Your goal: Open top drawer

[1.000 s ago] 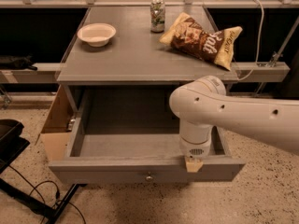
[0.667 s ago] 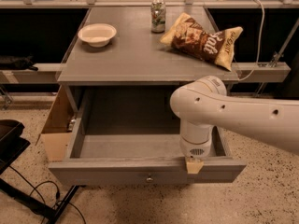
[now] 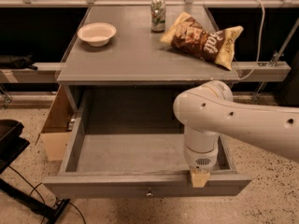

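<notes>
The top drawer (image 3: 117, 148) is a wide grey wooden drawer, pulled far out from under the grey tabletop (image 3: 140, 55). Its deep box shows nothing inside. A small round metal knob (image 3: 149, 193) sits mid-front on its face. My gripper (image 3: 200, 177) hangs from the white arm (image 3: 224, 120) at the drawer's front rim, right of the knob. A tan part of it sits at the rim.
On the tabletop stand a white bowl (image 3: 96, 33), a soda can (image 3: 158, 15) and a brown chip bag (image 3: 203, 39). A cardboard box (image 3: 55, 125) sits on the floor to the left. Black stand legs and cables (image 3: 28, 199) lie at bottom left.
</notes>
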Available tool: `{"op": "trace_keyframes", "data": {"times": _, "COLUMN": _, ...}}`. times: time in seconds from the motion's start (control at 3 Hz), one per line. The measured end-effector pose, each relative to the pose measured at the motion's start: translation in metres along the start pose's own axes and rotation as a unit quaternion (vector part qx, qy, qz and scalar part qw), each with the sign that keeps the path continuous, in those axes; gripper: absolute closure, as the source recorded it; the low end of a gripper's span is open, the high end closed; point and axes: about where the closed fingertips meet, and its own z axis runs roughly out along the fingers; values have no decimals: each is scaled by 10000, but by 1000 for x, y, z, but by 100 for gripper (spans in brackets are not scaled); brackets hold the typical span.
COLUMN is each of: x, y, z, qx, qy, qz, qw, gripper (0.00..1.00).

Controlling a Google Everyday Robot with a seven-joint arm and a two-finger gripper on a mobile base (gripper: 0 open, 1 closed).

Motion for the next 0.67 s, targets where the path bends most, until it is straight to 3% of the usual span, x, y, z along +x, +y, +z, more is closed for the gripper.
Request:
{"op": "trace_keyframes", "data": {"times": 0.33, "x": 4, "y": 18, "z": -1, "qx": -71, "qy": -12, "qz": -92, "qw": 9999, "gripper": 100}}
{"op": "trace_keyframes", "data": {"times": 0.67, "x": 4, "y": 18, "z": -1, "qx": -70, "qy": -12, "qz": -91, "qw": 9999, "gripper": 83}}
